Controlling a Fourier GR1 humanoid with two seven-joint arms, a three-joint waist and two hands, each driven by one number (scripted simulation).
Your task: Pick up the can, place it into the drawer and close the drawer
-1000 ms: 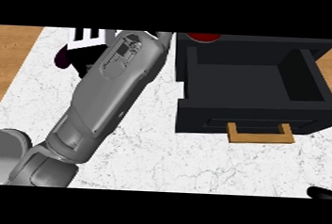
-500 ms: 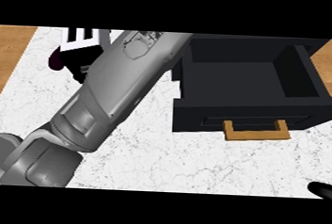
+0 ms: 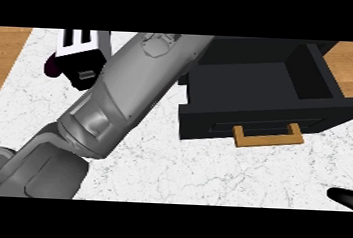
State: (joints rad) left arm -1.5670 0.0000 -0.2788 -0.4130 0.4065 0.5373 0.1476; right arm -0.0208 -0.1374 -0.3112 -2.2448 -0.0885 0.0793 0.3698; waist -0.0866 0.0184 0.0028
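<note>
Left hand's fingers hidden past top edge; grip state could not be told. Can not visible. Left forearm (image 3: 121, 98) lay diagonally over desk (image 3: 206, 172). Open drawer (image 3: 255, 89) right of forearm, handle (image 3: 267, 137) nearest. Right hand (image 3: 347, 198) only black tip at lower right.

The open drawer (image 3: 258, 89) sits right of the left forearm (image 3: 121, 101), on the counter (image 3: 206, 177).

Open drawer (image 3: 262, 89), right far: cavity unobstructed from above; handle (image 3: 267, 136) juts toward the near side. Left forearm (image 3: 121, 103): crosses diagonally, blocking the centre-left. Counter (image 3: 206, 177), near centre: bare marble, passable. Black-and-white box (image 3: 83, 49), far left: obstacle behind the forearm.
</note>
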